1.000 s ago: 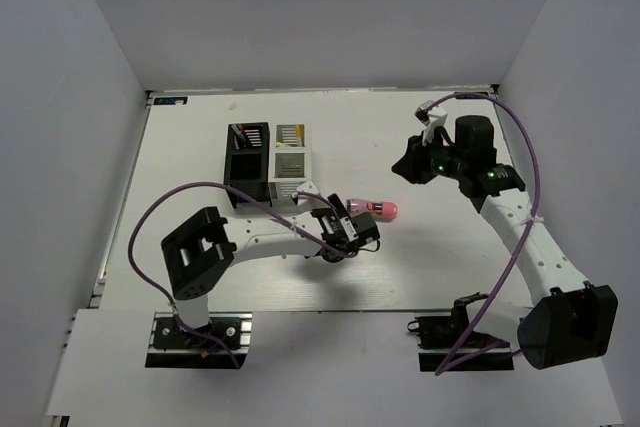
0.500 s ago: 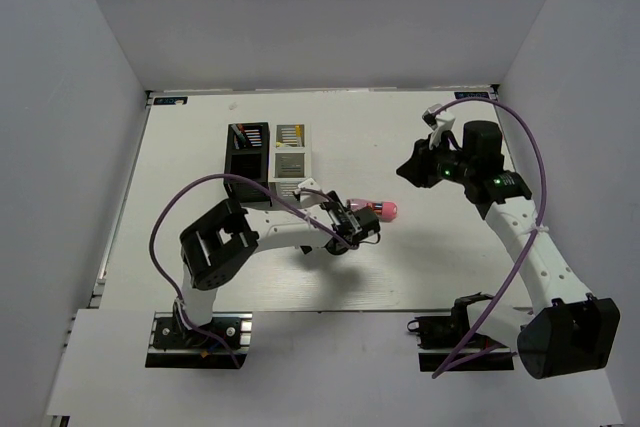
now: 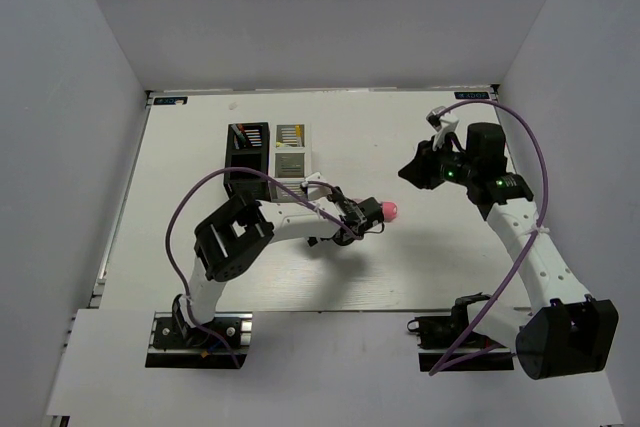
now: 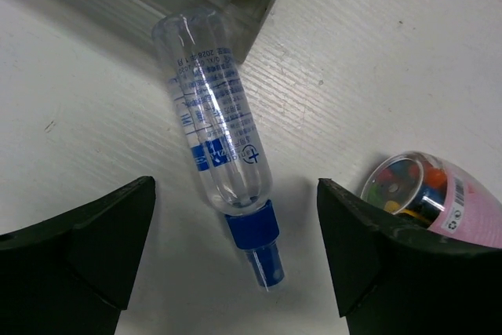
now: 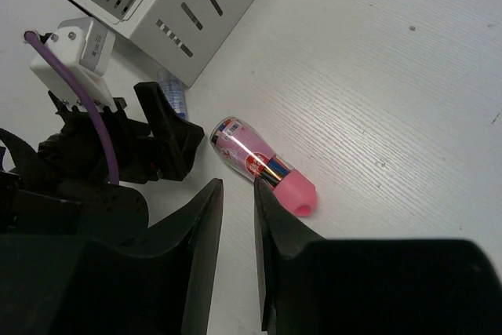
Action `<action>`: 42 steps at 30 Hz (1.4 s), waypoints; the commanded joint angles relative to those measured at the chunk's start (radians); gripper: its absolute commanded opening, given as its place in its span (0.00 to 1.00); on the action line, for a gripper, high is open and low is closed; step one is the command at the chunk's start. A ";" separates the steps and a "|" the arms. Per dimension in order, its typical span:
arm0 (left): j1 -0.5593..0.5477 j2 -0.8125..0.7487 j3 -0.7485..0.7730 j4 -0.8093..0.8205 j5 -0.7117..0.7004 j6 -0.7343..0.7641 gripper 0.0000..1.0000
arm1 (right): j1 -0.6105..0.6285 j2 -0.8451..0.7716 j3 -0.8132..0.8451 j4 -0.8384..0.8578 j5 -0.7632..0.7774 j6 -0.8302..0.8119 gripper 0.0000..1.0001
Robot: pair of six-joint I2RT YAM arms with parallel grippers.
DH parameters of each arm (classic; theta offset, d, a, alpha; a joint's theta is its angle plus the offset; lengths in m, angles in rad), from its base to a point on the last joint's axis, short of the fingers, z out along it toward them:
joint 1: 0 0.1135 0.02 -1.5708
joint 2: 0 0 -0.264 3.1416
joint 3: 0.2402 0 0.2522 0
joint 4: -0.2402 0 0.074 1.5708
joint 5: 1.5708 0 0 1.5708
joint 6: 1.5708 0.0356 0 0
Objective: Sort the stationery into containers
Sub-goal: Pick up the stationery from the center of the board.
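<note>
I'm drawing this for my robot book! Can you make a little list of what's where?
left gripper: open, above the clear bottle
clear bottle: lying flat, blue cap, beside the white-grey box
pink tube: lying flat, right of the bottle
right gripper: empty, away from both
black box: joined to the white-grey box

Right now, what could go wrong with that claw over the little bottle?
The clear bottle lies slanted under the open left claw, so closing could spin it or roll it away. The pink tube sits right beside one finger and might get knocked.
</note>
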 commanded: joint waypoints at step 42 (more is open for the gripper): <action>-0.121 -0.583 -0.206 0.216 0.427 0.451 0.06 | -0.034 -0.074 -0.094 0.097 -0.071 0.070 0.29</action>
